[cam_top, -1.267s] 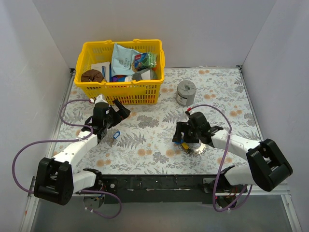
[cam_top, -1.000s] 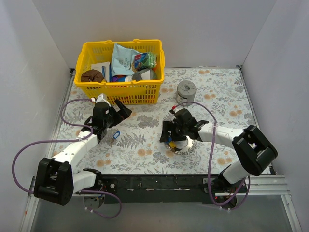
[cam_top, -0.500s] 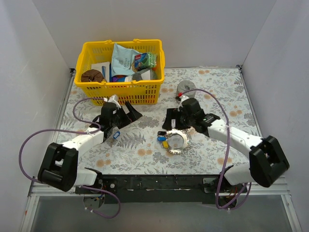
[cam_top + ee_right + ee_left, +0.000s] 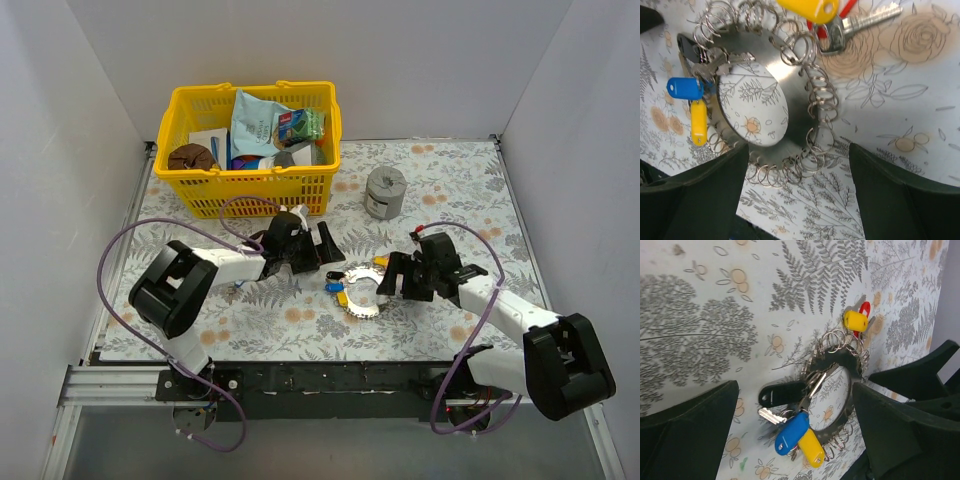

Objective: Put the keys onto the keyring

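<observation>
- Between the spread jaws of the right gripper (image 4: 393,284), the nearer one: keyring (image 4: 366,294), lying flat.
- Just ahead of the left gripper (image 4: 330,252), jaws likewise apart: same ring.
- Along its left-gripper side: keys (image 4: 335,289), one shaft pointing inward, another outward.

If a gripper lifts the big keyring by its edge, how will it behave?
The keyring looks like a flat metal plate, so it probably stays stiff. The keys hang on loose small rings, so they will likely swing and dangle. Lying flat, its thin edge may be hard to grip.
</observation>
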Robot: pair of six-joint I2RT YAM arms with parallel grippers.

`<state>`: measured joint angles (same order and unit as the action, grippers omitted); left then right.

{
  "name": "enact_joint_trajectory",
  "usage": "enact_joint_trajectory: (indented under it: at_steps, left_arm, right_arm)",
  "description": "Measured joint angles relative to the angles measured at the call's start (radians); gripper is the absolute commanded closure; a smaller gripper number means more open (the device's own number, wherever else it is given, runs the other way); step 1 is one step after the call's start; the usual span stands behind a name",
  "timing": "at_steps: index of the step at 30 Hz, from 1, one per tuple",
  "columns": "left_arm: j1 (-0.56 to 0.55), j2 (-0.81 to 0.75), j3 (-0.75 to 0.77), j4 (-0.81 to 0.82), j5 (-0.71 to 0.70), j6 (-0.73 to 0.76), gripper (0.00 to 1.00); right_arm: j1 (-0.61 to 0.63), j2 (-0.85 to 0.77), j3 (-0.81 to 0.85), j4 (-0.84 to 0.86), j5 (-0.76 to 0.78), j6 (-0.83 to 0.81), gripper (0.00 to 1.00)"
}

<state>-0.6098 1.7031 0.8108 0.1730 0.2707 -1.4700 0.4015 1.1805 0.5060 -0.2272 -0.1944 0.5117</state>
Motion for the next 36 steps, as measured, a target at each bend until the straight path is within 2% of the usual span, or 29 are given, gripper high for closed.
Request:
enact_joint_trajectory:
  at_steps: [9,15,20,27,31,36]
  left_arm:
    - [-0.043,0.037,0.032,0.019,0.006,-0.012,0.02]
    - [-0.044,0.020,0.029,-0.011,-0.012,-0.007,0.02]
    - [-0.047,-0.034,0.014,-0.088,-0.110,0.000,0.02]
    - [-0.046,-0.182,0.002,-0.184,-0.284,0.042,0.02]
    - [-0.046,-0.262,-0.021,-0.159,-0.293,0.075,0.02]
    - [-0.047,-0.259,-0.032,-0.123,-0.249,0.098,0.02]
  right_arm:
    - [0.015,0.106,0.008,0.180,-0.129,0.031,0.11]
    - [0.068,0.211,0.073,0.231,-0.165,0.035,0.11]
    - [0.101,0.267,0.139,0.207,-0.144,0.023,0.09]
    - [0.111,0.214,0.147,0.114,-0.050,-0.041,0.04]
    - [0.111,0.172,0.148,0.072,0.002,-0.076,0.03]
    - [0.111,0.147,0.149,0.039,0.038,-0.121,0.03]
